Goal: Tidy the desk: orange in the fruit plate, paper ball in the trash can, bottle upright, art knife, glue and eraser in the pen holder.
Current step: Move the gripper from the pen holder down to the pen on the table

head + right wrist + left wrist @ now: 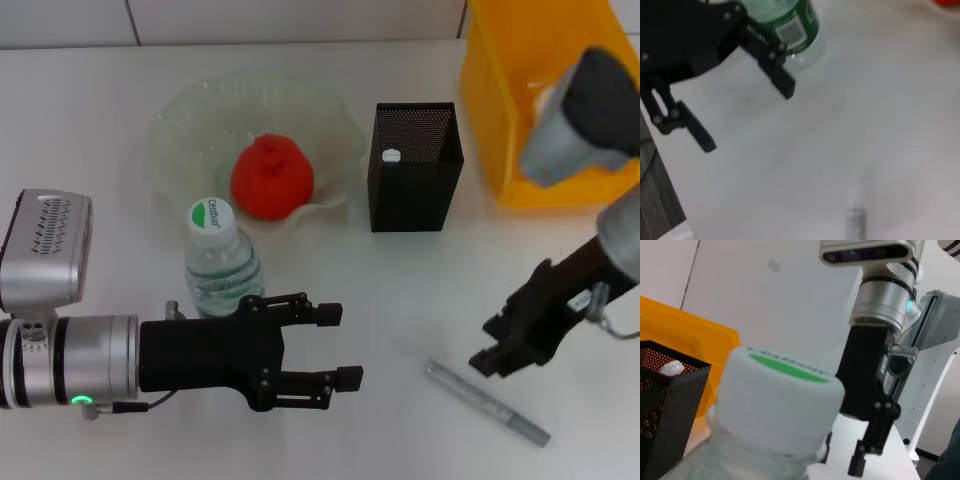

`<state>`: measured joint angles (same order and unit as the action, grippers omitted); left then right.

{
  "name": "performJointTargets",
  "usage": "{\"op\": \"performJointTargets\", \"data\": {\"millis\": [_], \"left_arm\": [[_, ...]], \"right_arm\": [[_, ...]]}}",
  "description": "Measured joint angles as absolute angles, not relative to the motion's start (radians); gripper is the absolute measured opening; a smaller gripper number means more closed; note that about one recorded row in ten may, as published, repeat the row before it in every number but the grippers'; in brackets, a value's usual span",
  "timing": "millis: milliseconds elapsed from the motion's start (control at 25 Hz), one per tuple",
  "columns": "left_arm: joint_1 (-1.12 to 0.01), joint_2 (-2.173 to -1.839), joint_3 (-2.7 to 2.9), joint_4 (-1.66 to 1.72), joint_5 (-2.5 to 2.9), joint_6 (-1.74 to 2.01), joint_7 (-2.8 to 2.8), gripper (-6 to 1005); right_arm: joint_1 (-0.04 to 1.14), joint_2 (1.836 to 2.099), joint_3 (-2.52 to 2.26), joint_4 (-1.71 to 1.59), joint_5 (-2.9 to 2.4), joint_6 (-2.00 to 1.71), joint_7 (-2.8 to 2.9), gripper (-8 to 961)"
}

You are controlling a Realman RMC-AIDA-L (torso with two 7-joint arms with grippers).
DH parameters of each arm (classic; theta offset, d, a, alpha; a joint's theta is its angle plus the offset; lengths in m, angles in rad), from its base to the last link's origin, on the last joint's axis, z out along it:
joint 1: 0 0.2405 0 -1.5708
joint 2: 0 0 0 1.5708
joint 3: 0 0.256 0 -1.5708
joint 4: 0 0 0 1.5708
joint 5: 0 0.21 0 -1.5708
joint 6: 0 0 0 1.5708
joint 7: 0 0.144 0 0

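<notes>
Left gripper idle; orange sits in fruit plate.

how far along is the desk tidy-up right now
Mostly done. The orange sits in the fruit plate, the bottle stands upright, and a white-tipped stick, likely the glue, is in the pen holder. In hand: the right hand hovers beside the art knife on the desk. The left hand is open by the bottle. Eraser isn't visible; the paper ball is partly visible in the yellow bin.

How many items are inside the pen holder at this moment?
1 visible: a white-tipped stick, likely the glue, inside the pen holder. The mesh may hide smaller items. The art knife lies on the desk.
</notes>
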<state>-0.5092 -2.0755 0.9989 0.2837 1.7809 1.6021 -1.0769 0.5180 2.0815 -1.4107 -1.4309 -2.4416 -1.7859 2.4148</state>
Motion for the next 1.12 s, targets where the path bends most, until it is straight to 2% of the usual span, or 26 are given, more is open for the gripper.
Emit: {"op": "performJointTargets", "data": {"millis": [200, 440, 1120], "left_arm": [[-0.511, -2.075, 0.997, 0.287, 1.781, 1.602, -1.076, 800], [-0.516, -2.075, 0.999, 0.291, 1.781, 1.6, -1.07, 800], [-0.536, -2.074, 1.0, 0.293, 1.781, 1.579, -1.066, 800]], "right_arm": [[0.52, 2.083, -1.535, -1.431, -2.468, -1.762, 2.488, 454], [0.529, 2.084, -1.673, -1.434, -2.578, -1.691, 2.594, 453], [0.539, 2.085, -1.685, -1.426, -2.61, -1.638, 2.615, 453]]}}
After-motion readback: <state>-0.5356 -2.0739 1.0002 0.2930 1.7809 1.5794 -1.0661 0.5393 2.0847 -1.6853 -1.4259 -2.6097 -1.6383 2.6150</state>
